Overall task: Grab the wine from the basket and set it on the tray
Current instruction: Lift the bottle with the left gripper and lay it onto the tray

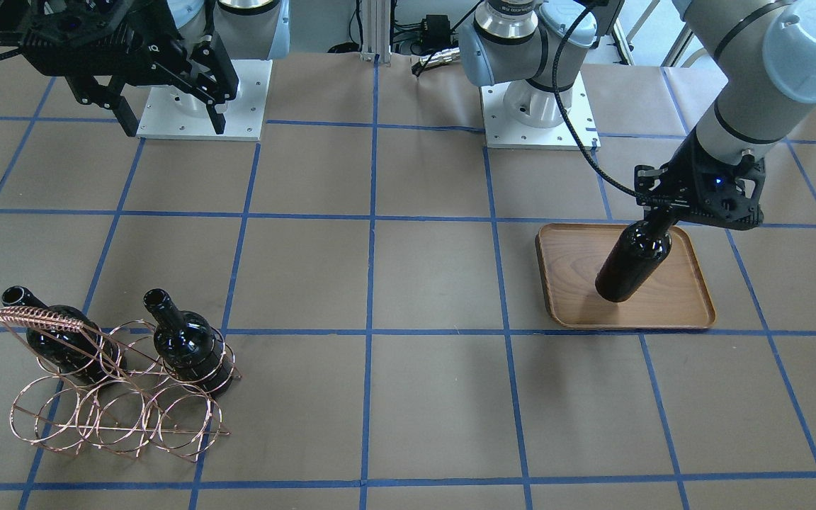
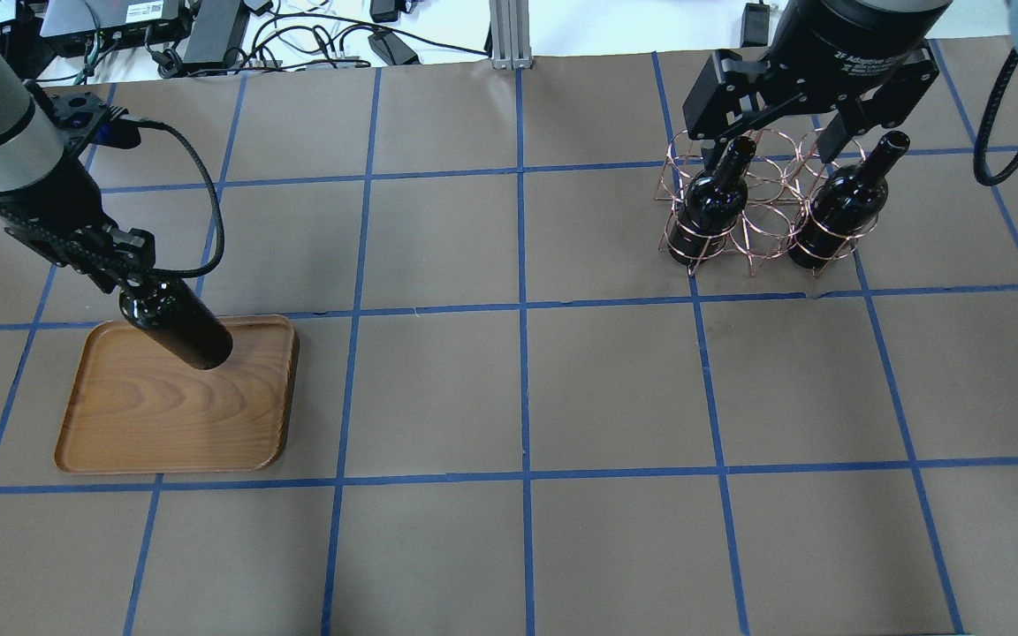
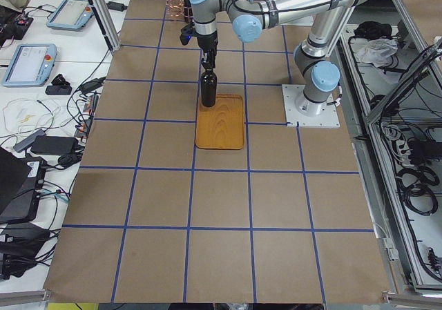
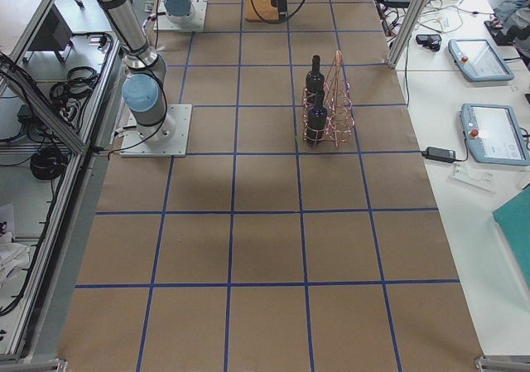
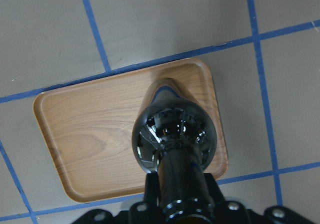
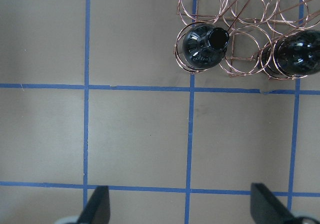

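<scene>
My left gripper (image 2: 125, 284) is shut on the neck of a near-black wine bottle (image 2: 180, 325) and holds it upright over the far end of the brown wooden tray (image 2: 147, 415). I cannot tell whether its base touches the tray. This also shows in the front view: bottle (image 1: 633, 262), tray (image 1: 670, 304). The copper wire basket (image 2: 765, 234) stands at the far right with two more bottles (image 2: 710, 199) (image 2: 838, 208) upright in its end rings. My right gripper (image 1: 171, 122) is open and empty, raised high and back from the basket (image 6: 235, 19).
The arms' white base plates (image 1: 202, 113) (image 1: 539, 117) sit at the robot's side of the table. Cables and power bricks (image 2: 297, 35) lie past the table's far edge. Blue tape lines grid the brown table cover.
</scene>
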### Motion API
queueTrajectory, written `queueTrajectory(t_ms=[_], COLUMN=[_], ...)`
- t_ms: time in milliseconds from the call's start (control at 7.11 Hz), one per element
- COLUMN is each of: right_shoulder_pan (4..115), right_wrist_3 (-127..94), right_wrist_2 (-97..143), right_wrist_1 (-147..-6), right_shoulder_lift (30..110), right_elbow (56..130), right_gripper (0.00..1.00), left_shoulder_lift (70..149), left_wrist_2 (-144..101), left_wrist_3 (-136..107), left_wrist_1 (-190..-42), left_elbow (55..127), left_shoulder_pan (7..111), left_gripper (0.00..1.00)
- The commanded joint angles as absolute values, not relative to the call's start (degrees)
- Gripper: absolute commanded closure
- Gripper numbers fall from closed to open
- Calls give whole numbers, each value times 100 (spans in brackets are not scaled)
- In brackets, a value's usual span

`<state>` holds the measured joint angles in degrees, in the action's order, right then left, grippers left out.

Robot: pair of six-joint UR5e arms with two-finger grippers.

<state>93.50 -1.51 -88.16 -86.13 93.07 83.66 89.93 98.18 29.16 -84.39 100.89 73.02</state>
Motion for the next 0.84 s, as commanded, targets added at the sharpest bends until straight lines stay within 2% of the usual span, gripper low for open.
queueTrajectory(t_ms=[0,703], right_shoulder_pan=[9352,9352], right_wrist_3=[-150,-150], right_wrist_2=[-8815,-8815], right_wrist_1=[-8613,-8613], right_shoulder_lift=[9308,9316], right_elbow=[8367,8402], right_gripper=[0,0], left_shoulder_lift=[8877,8895], left_wrist_2=[9984,9976], left_wrist_3=[3111,3234], left_wrist_1=[-8464,-8455], left_elbow=[10379,10521], left_shoulder_pan=[6997,6855], left_gripper=[100,100])
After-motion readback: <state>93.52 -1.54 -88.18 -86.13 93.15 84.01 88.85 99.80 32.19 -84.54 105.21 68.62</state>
